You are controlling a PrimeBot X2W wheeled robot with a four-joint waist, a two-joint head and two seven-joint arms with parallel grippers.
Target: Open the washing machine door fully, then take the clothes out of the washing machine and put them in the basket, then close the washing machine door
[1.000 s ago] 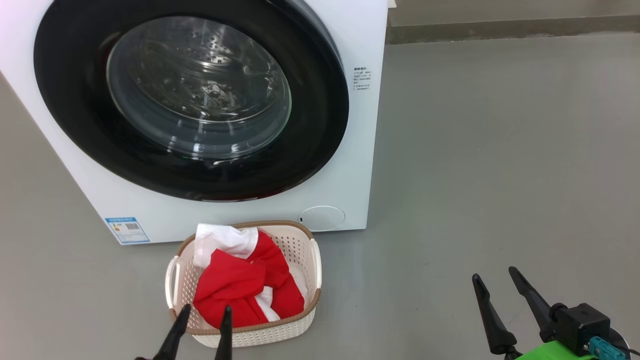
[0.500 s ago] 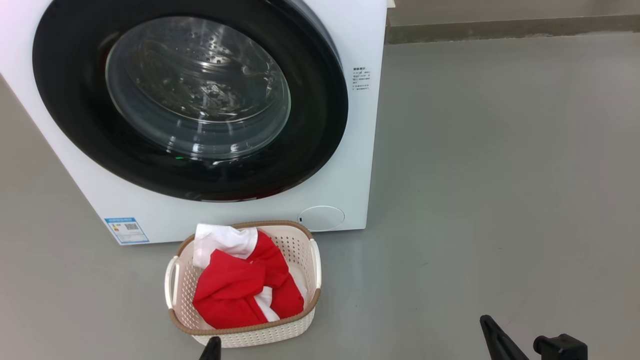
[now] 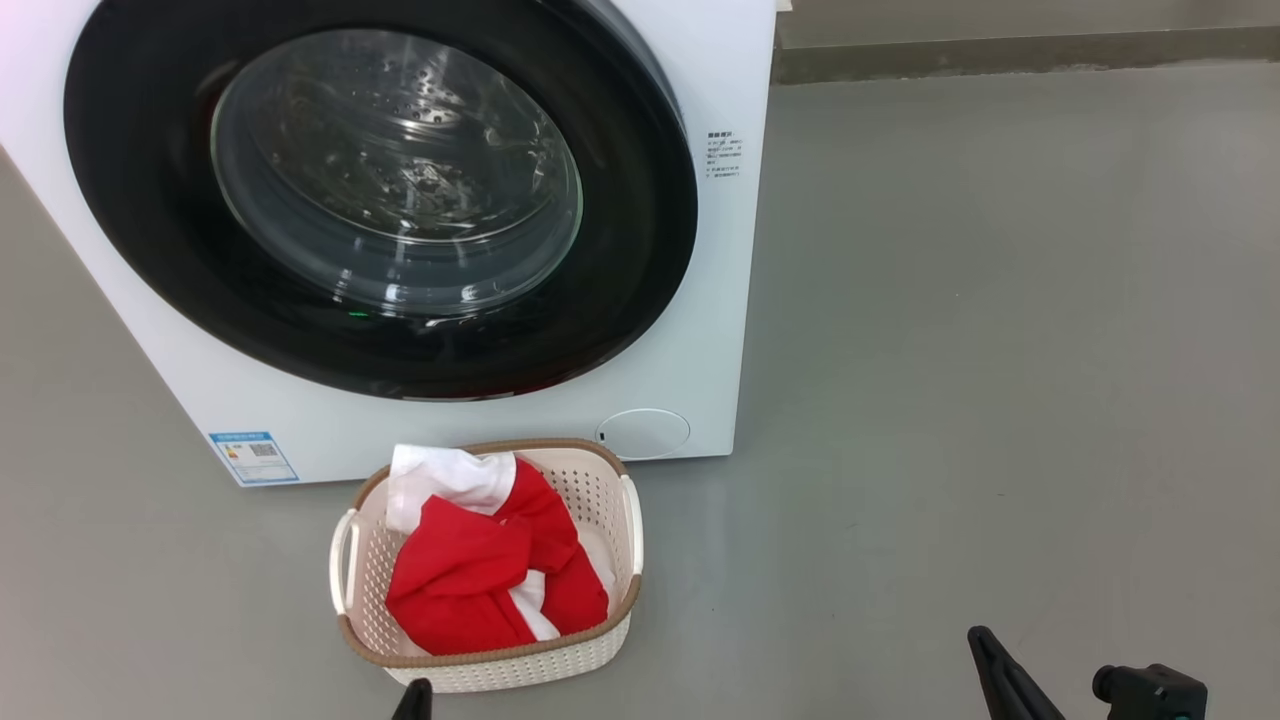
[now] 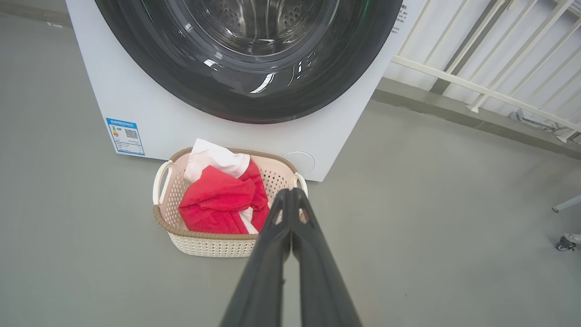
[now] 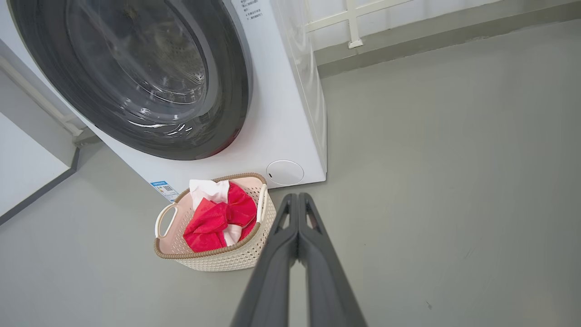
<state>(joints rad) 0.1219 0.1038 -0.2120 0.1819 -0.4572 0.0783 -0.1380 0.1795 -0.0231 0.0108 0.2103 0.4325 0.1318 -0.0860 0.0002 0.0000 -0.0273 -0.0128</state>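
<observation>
The white washing machine (image 3: 700,340) stands on the grey floor, and its door (image 3: 640,250), black-rimmed with a glass centre, lies flat against the front. Just before it sits the cream basket (image 3: 500,655) with the red and white clothes (image 3: 470,580) piled inside. My left gripper (image 3: 413,698) shows as a dark tip at the bottom edge, near the basket's front. In the left wrist view its fingers (image 4: 290,195) are pressed together with nothing between them. My right gripper (image 3: 985,648) is low on the right over bare floor, and it is shut and empty in the right wrist view (image 5: 297,197).
Open grey floor stretches to the right of the machine. A white railing (image 4: 476,86) runs along the wall behind it, and a small caster wheel (image 4: 564,244) stands at the far right. A white wall panel (image 5: 27,172) is to the machine's left.
Both grippers went from open to shut and sank towards the bottom edge of the head view. The basket, clothes and door have not moved.
</observation>
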